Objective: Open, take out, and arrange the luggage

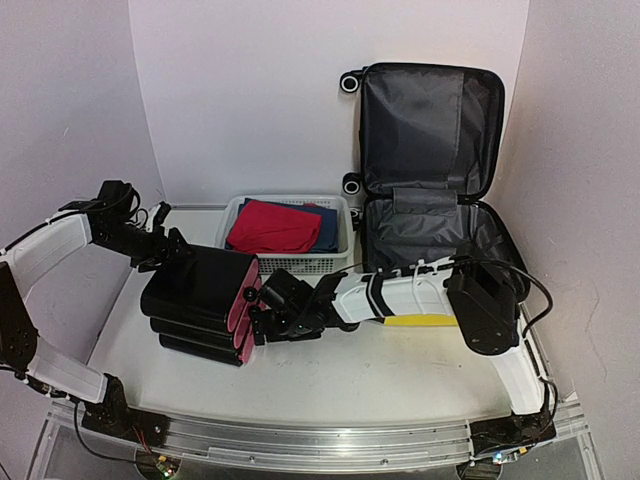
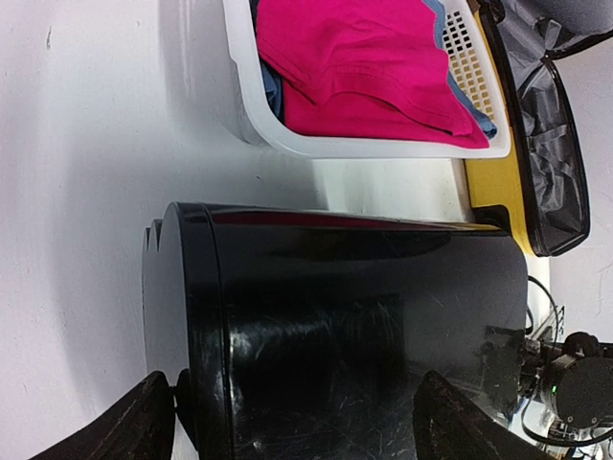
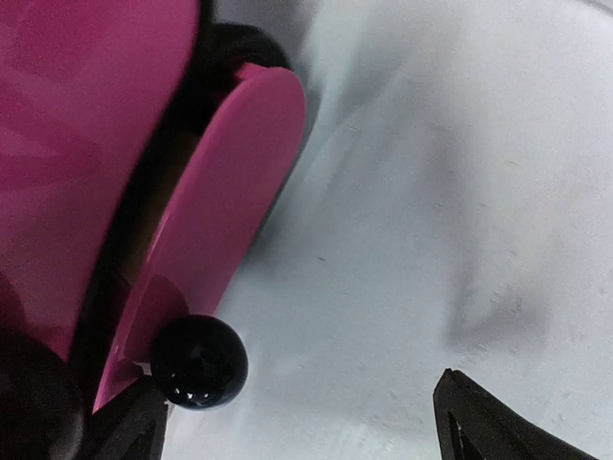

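The luggage (image 1: 430,120) stands open at the back right. Its grey-lined lid leans upright on the wall and its lower half (image 1: 432,232) lies flat. Its yellow shell and lining (image 2: 551,144) show at the right of the left wrist view. My left gripper (image 1: 175,255) hovers open over the far end of the top black case (image 1: 195,285), fingers wide across its glossy top (image 2: 354,316). My right gripper (image 1: 262,315) is open at the pink ends (image 3: 220,192) of the stacked cases. A small black ball-shaped wheel (image 3: 198,362) sits by its left finger, and nothing is between its fingers.
A white mesh basket (image 1: 300,263) holding a red cloth (image 1: 272,226) over a blue one stands behind the black cases, left of the luggage. The right arm (image 1: 420,290) stretches across in front of the luggage. White walls close the back and both sides.
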Tool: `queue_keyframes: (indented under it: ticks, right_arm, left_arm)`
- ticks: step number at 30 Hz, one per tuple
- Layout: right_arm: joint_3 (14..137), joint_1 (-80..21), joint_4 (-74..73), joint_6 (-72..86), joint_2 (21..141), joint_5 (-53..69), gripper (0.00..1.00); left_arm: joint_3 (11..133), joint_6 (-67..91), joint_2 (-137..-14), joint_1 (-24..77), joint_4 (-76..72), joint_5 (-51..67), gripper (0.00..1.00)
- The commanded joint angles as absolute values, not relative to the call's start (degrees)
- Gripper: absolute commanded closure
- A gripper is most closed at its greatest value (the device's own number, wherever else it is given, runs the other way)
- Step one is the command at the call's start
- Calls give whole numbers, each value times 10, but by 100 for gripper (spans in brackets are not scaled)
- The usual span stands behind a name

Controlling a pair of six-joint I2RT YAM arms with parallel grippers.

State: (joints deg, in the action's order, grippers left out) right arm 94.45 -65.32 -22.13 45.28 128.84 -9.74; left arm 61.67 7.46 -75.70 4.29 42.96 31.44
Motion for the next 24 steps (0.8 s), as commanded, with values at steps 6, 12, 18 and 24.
queue_keyframes:
  ticks: [6, 12, 18, 24]
  right_arm:
    - [977, -664, -17, 436, 1328, -87, 2]
    - [912, -664, -12, 411, 1272, -86, 2]
    - [857, -664, -67, 368, 1213, -83, 2]
    - [805, -663, -87, 300, 1176, -50, 2]
  left_arm:
    - [611, 64, -737, 45, 409, 335, 15]
    - [608, 62, -713, 44, 405, 313, 15]
    - [604, 61, -670, 45, 399, 258, 14]
    - [594, 70, -602, 44, 391, 191, 11]
